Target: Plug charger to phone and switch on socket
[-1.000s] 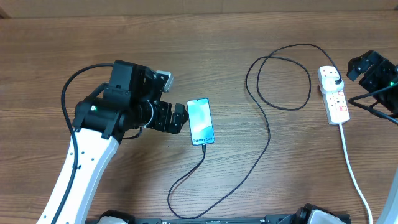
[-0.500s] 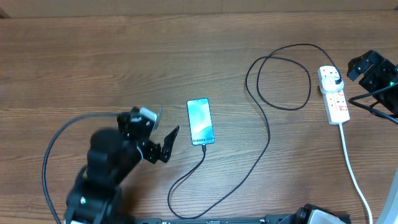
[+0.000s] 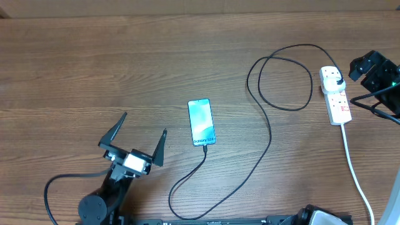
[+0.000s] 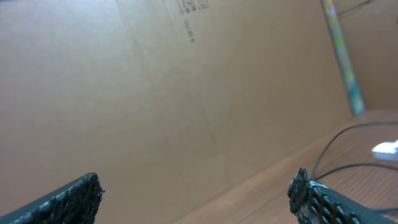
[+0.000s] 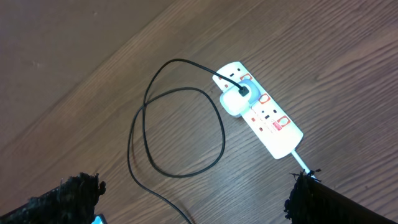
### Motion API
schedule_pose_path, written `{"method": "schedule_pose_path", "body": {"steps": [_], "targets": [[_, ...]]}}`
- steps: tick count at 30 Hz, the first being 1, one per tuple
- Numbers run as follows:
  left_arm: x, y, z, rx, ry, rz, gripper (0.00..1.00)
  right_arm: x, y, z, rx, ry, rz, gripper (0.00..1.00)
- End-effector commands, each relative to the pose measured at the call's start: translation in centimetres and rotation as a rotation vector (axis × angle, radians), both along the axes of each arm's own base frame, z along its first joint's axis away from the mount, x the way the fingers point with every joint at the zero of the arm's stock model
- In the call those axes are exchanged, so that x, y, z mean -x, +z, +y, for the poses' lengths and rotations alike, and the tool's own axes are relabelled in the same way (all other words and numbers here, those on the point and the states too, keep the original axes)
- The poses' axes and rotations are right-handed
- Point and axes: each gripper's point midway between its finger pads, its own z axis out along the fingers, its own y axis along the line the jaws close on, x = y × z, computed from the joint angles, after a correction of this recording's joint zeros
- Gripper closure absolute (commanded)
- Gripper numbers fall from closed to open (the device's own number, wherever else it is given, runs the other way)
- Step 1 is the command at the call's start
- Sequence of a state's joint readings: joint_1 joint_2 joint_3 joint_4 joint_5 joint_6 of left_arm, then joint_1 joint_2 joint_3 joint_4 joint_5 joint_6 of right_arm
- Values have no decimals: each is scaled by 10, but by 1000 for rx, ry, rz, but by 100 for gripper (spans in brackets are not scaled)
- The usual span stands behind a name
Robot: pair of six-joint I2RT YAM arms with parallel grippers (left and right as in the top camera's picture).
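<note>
The phone (image 3: pixel 202 121) lies flat mid-table with its light-blue screen lit. The charger (image 3: pixel 270 134), a thin black cable, meets the phone's lower end, curls toward the front edge, then loops back to a white plug (image 3: pixel 333 77) seated in the socket (image 3: pixel 338 103). My left gripper (image 3: pixel 145 124) stands open and empty, left of the phone and nearer the front edge. Its wrist view looks up at a brown cardboard wall (image 4: pixel 186 87). In the right wrist view my right gripper (image 5: pixel 194 183) hangs open above the cable loop (image 5: pixel 180 134) and the socket (image 5: pixel 266 119).
The socket's thick white cord (image 3: pixel 356 175) runs to the front right edge. The right arm's black body (image 3: pixel 375 70) sits beside the socket at the right edge. A cardboard wall borders the table's far side.
My left arm has pulled back from beside the phone toward the front edge, and its gripper now tilts upward. The right arm, phone and cable have not moved.
</note>
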State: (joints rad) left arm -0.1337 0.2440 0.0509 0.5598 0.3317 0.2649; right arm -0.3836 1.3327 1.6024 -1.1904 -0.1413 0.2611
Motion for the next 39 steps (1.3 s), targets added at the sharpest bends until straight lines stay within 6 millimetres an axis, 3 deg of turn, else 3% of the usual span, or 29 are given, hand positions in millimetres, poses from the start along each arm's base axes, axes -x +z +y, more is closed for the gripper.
{"method": "schedule_pose_path", "body": {"steps": [1,12,21,29,39], "targets": [[3,-8,6,-78,47,-56,1,0,2,-1,7,-6,-4,0],[-14,-51,35,-68,186,142,1,0,2,0,7,-6,-4,0],[-16,-72,58,45,287,268,1,0,2,0,7,-6,-4,0],[-18,-116,74,102,361,464,1,0,2,0,7,-6,-4,0],[-19,-116,75,152,355,476,1,0,2,-1,7,-6,-4,0]]}}
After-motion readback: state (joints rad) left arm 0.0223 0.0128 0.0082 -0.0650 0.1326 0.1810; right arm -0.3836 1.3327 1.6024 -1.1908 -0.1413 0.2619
